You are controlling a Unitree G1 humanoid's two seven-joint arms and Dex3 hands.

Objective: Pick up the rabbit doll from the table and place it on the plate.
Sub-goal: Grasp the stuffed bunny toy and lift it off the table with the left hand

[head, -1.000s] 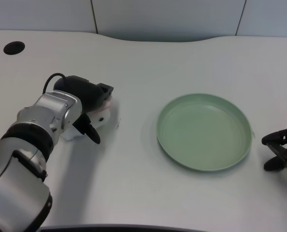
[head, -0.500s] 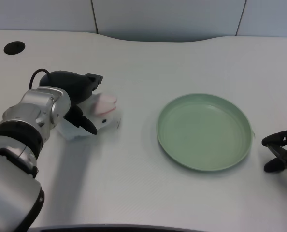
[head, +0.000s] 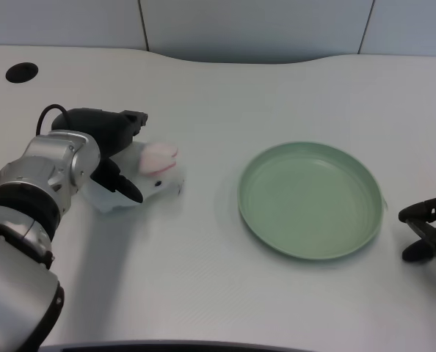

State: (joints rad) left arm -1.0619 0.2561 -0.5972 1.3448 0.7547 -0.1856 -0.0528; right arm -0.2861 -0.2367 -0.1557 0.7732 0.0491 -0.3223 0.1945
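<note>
on table (head: 203, 257): green plate (head: 310, 199) holds nothing; left hand (head: 108, 147) fingers (head: 126, 189) open over rabbit doll (head: 146, 176).

Rabbit doll (head: 148, 174) lies on desk (head: 203, 279), left of centre. Left hand (head: 109, 150) sits over the doll's left part, touching it. Plate (head: 310, 199) lies on desk to the doll's right, well apart.

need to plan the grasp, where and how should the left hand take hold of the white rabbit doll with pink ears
Grip the white rabbit doll across its body, just behind the head, coming down from above on its left side where the black left hand already sits. It lies flat on the white table, pink ears toward the green round plate, so the ears look too thin and floppy to hold.
</note>
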